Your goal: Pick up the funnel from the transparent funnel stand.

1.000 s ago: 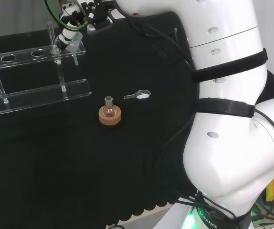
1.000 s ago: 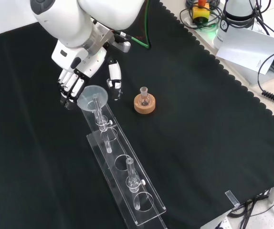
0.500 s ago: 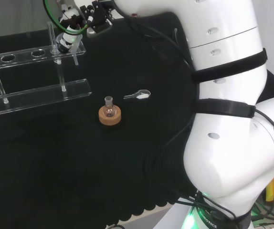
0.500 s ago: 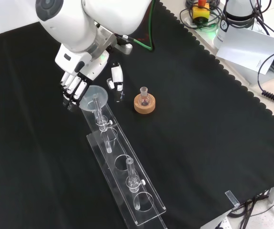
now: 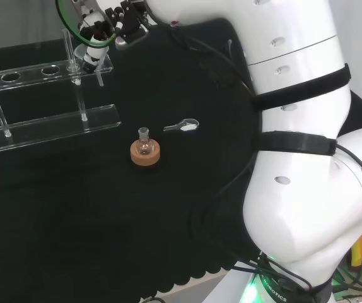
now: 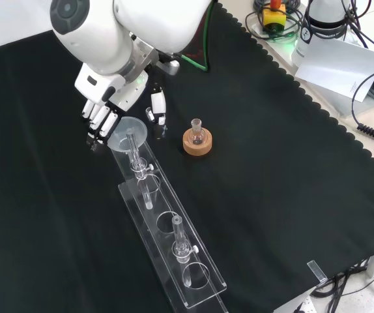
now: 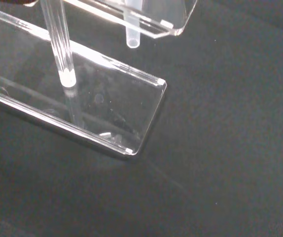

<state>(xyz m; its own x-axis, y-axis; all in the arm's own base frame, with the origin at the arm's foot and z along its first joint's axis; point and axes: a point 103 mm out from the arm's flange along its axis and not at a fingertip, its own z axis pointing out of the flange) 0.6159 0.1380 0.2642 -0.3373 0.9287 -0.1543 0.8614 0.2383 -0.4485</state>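
The clear funnel (image 6: 127,130) sits in the end hole of the transparent stand (image 6: 167,228), its stem (image 7: 131,32) hanging through the top plate above the base plate (image 7: 89,106). My hand (image 6: 109,109) hovers at that end of the stand. Its fingers (image 6: 99,122) reach down beside the funnel's rim on the left in the front view, and the thumb (image 6: 156,104) stands apart on the right. The fingers look relaxed and hold nothing. In the head view the hand (image 5: 93,47) is over the stand's right end (image 5: 99,66).
A small flask on a cork ring (image 6: 197,141) stands to the right of the funnel in the front view. A small scoop (image 5: 184,125) lies near the ring (image 5: 145,153). The stand has upright posts (image 7: 57,44) and several holes. Cables and paper (image 6: 337,65) lie beyond the cloth's edge.
The hand has shifted slightly, bringing its fingers closer to the funnel's rim. The funnel still sits in the stand.
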